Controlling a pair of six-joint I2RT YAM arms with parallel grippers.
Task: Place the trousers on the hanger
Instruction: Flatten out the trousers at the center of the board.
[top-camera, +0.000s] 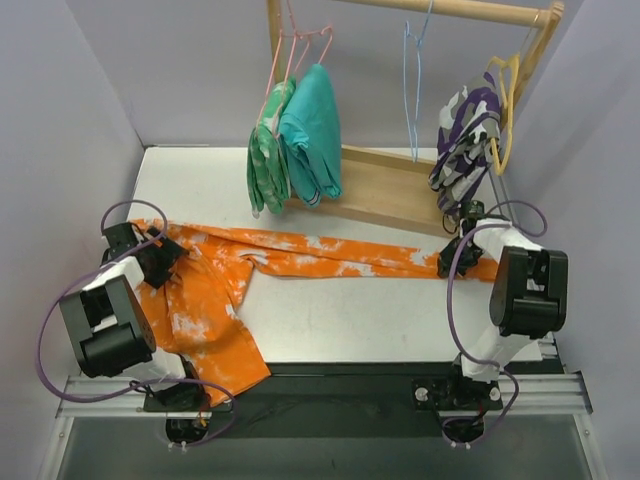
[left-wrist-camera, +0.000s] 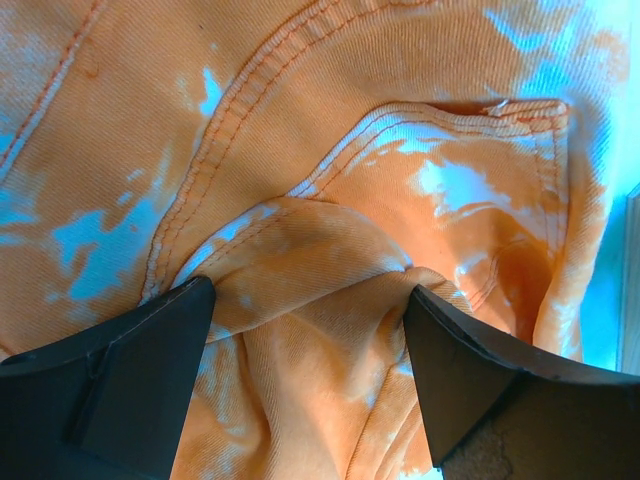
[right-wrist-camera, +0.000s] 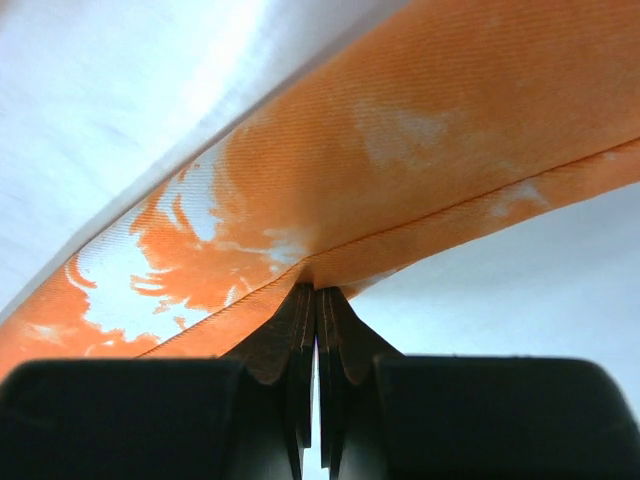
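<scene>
The orange trousers (top-camera: 330, 258) with white splotches lie stretched across the table, one leg reaching right and the other hanging off the near left edge. My left gripper (top-camera: 165, 262) sits over the waist end. Its jaws are open in the left wrist view, and a raised fold of the trousers (left-wrist-camera: 350, 150) lies between the left gripper's (left-wrist-camera: 310, 292) fingers. My right gripper (top-camera: 450, 262) is at the far end of the right leg. In the right wrist view the right gripper (right-wrist-camera: 316, 290) is shut, pinching the seamed edge of the trousers (right-wrist-camera: 420, 150). The light-blue hanger (top-camera: 412, 90) hangs empty on the wooden rail.
A teal garment (top-camera: 312, 130) and a green-and-white one (top-camera: 268, 150) hang on pink hangers at the rail's left. A purple-and-white garment (top-camera: 463, 140) hangs on a yellow hanger (top-camera: 505, 100) at the right. The rack's wooden base (top-camera: 385, 185) lies behind the trousers on the white table (top-camera: 350, 320).
</scene>
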